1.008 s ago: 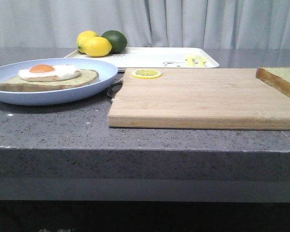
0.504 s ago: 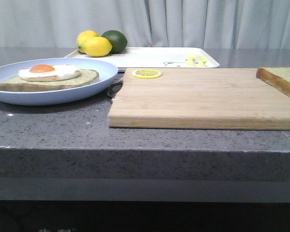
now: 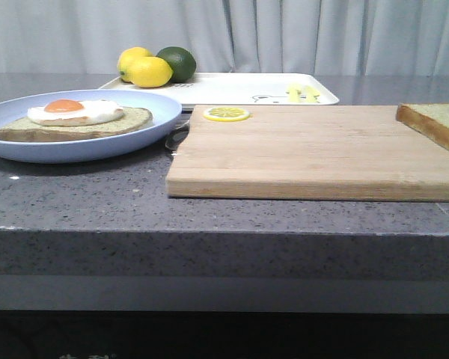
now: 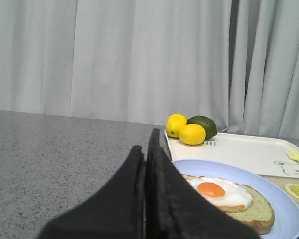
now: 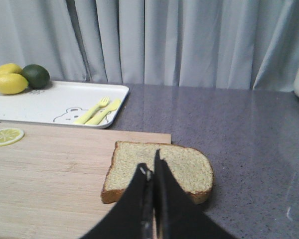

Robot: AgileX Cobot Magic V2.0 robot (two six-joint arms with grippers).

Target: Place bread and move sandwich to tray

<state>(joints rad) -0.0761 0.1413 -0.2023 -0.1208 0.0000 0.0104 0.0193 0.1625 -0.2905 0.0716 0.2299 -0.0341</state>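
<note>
right claw point(image 5: 150, 172) closed, bread point(image 5: 162, 169) overhanging board edge point(image 5: 65, 174)

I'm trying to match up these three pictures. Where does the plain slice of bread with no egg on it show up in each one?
Front view: the bread lies at the far right edge, on the wooden cutting board, partly cut off.
Left wrist view: not in it.
Right wrist view: lower centre, just beyond the right hand, overhanging the board's corner.
Shared landmark: the lemon slice on the board appears in all three.
</note>
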